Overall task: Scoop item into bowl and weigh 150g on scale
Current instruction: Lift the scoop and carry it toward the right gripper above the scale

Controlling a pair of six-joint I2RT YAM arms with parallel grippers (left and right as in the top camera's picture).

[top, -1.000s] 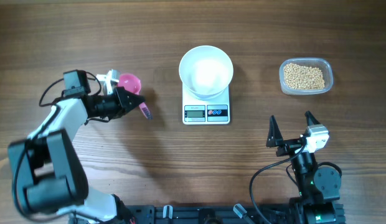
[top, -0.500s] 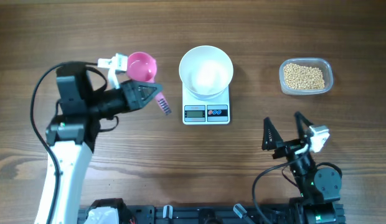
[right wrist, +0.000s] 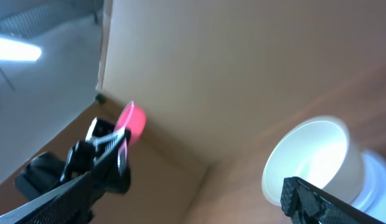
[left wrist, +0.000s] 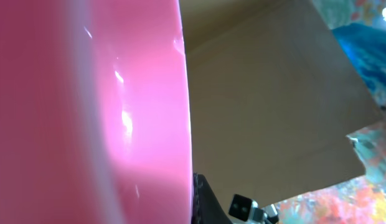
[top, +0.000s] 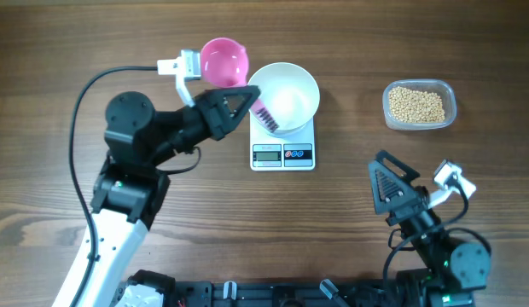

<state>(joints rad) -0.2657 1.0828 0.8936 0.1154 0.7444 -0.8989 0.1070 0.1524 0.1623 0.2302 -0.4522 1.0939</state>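
The left claw (top: 245, 98) is clamped on the handle of a round pink plastic scoop (top: 223, 61), whose cup is just beside the plain white round bowl (top: 290, 101). The bowl sits on the small flat white square scale (top: 283, 155). The right claw (top: 388, 177) stands spread apart, empty, over the wooden bench (top: 162, 34). The small round tan-yellow beans (top: 416, 104) lie in a clear plastic tub (top: 450, 94), well apart from the bowl.

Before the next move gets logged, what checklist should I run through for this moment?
1. White bowl seated on scale: ok.
2. Left fingers shut on pink scoop: ok.
3. Scoop loaded: not ok, it is empty.
4. Beans lying in the uncovered tub: ok.
5. Scale display zeroed: cannot tell.
6. Right fingers open and apart from the tub: ok.
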